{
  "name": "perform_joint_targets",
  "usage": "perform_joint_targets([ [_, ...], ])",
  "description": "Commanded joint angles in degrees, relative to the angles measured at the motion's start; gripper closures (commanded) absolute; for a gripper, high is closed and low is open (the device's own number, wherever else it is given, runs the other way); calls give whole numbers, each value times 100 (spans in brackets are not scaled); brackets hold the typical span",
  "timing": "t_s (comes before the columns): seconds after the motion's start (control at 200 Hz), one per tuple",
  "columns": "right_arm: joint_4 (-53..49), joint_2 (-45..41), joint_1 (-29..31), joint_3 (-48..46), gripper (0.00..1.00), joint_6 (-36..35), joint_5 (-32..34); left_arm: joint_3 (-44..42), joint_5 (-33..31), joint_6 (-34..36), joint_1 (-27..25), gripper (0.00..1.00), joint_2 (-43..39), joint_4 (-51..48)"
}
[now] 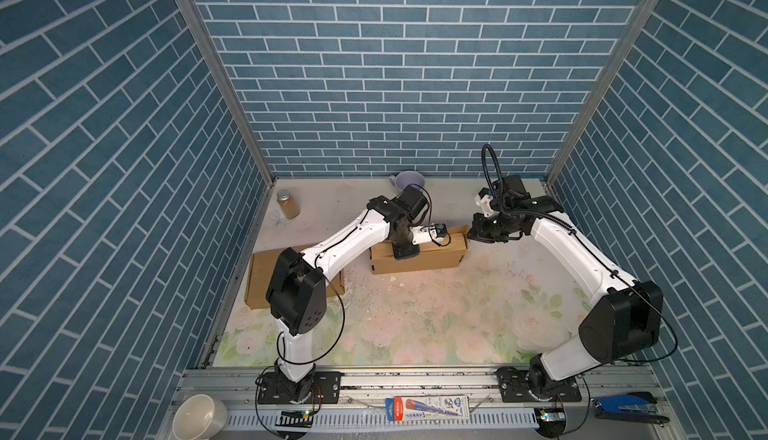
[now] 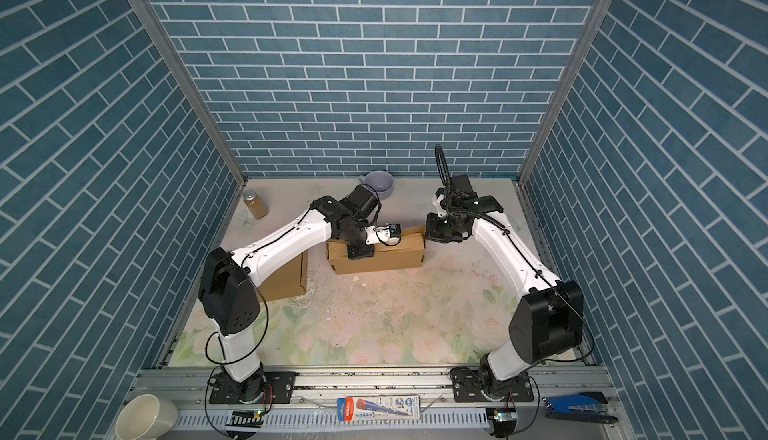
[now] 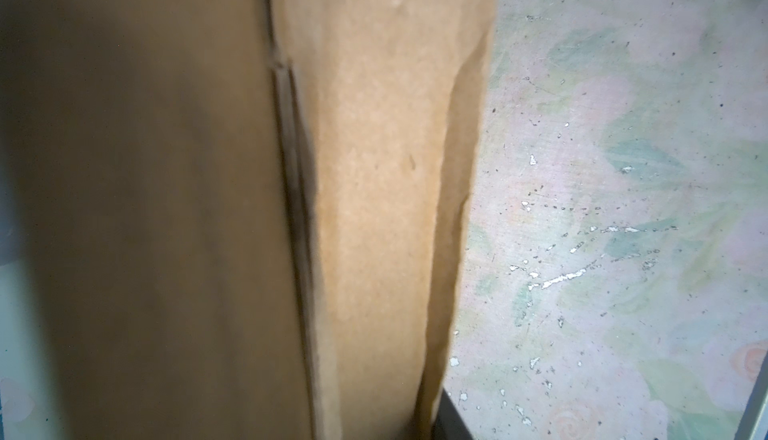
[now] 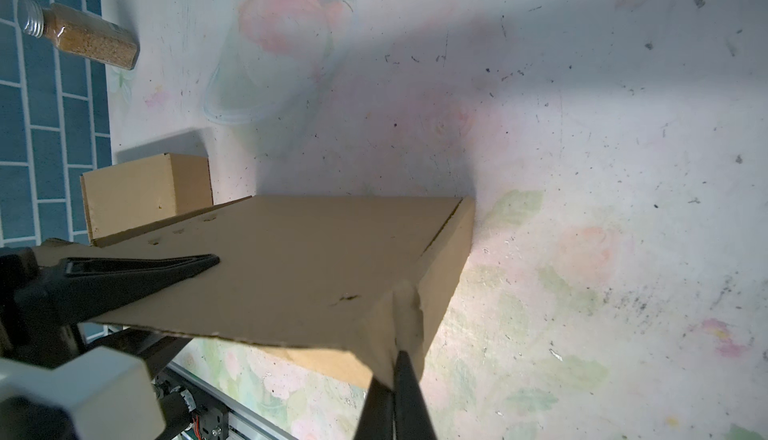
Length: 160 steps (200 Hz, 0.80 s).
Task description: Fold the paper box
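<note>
Looks steeply down from high above the paper box (image 1: 419,261) in both top views, sharing everything. Left wrist: very close against it. Right wrist: near, along its top.

We are finding the paper box (image 1: 419,257) lying toward the tabletop's (image 1: 457,317) back edge, a second box (image 1: 258,276) sitting at its left edge, a jar (image 1: 288,205) standing near the back-left corner, and a cup (image 1: 405,179) resting behind the paper box.

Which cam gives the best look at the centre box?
Right wrist: the centre box shows large at the lower left, top panel and end flap clear. Both top views show it small, partly under the left arm. Left wrist: blurred close-up cardboard.
</note>
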Motion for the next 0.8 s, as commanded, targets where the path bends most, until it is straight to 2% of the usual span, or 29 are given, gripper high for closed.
perform_joint_targets([
  [0.0, -224, 66, 27, 292, 100, 56, -202, -308, 359, -72, -40, 73, 540, -217],
  [0.175, 513, -40, -101, 68, 100, 696, -1273, -340, 358, -80, -36, 74, 514, -208],
  [0.25, 875, -70, -135, -175, 100, 975, -1515, -359, 349, -81, -40, 74, 500, -199],
  [0.63, 648, -280, -198, -1028, 100, 598, -687, -409, 290, -82, -36, 74, 439, -146],
  [0.795, 713, -277, -262, -1223, 100, 552, -629, -376, 247, -129, -40, 74, 417, -155],
])
